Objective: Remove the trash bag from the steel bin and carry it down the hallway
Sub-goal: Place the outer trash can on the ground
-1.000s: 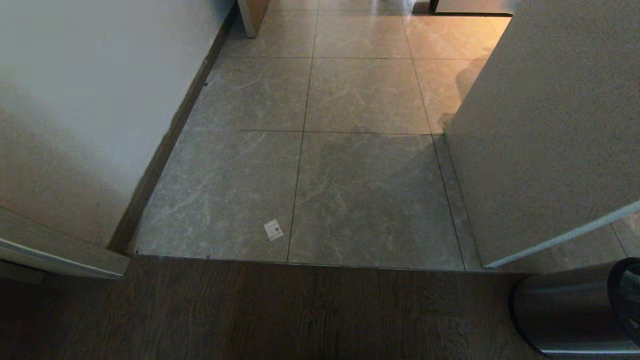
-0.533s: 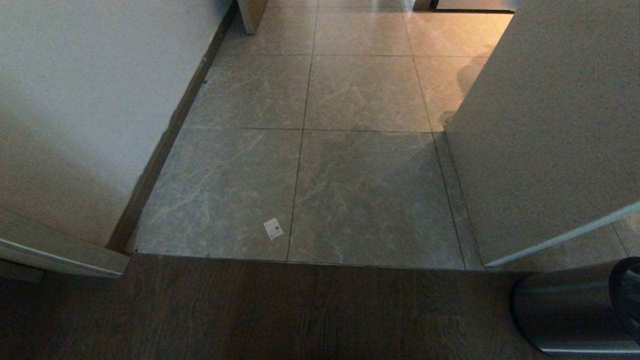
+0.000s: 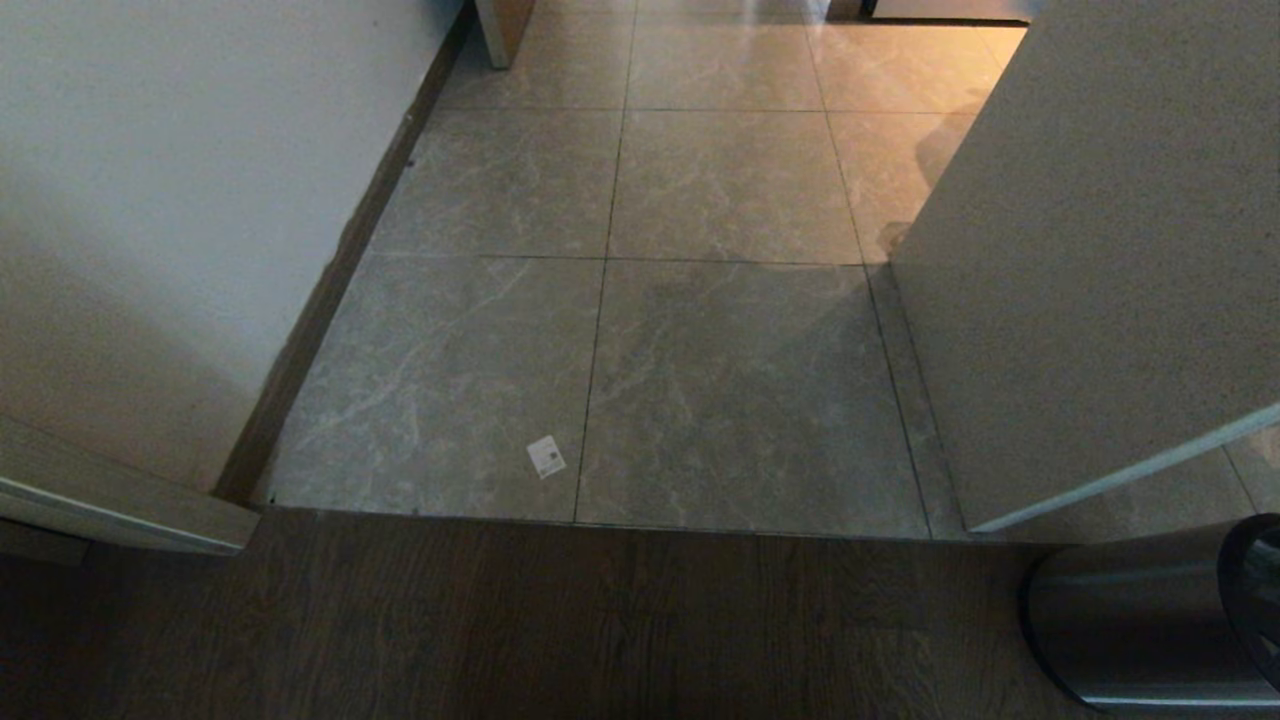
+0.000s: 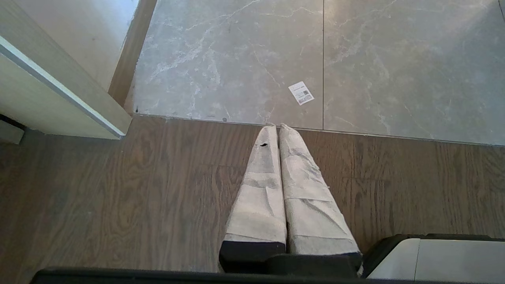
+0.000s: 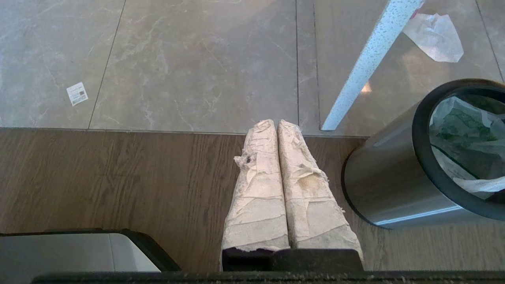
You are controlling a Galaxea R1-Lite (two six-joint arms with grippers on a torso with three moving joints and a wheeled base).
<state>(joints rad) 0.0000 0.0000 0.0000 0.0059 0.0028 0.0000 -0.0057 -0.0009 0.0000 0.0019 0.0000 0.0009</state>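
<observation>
The steel bin (image 3: 1130, 630) stands on the dark wood floor at the lower right of the head view, cut off by the picture's edge. In the right wrist view the steel bin (image 5: 390, 185) shows its black rim, and the trash bag (image 5: 465, 134), white with green print, lies inside it. My right gripper (image 5: 276, 123) hangs shut and empty just beside the bin, over the wood floor. Over the same floor, my left gripper (image 4: 276, 126) is shut and empty, close to the threshold. The hallway (image 3: 720, 380) of marbled tiles runs ahead.
A white wall (image 3: 150, 200) with a dark baseboard bounds the hallway on the left. A speckled white panel (image 3: 1100, 250) juts in on the right, above the bin. A small sticker (image 3: 546, 457) lies on a tile. Crumpled white plastic (image 5: 434, 35) lies beyond the panel.
The whole head view has shifted very slightly, so the camera moved a touch. Nothing in the scene has moved.
</observation>
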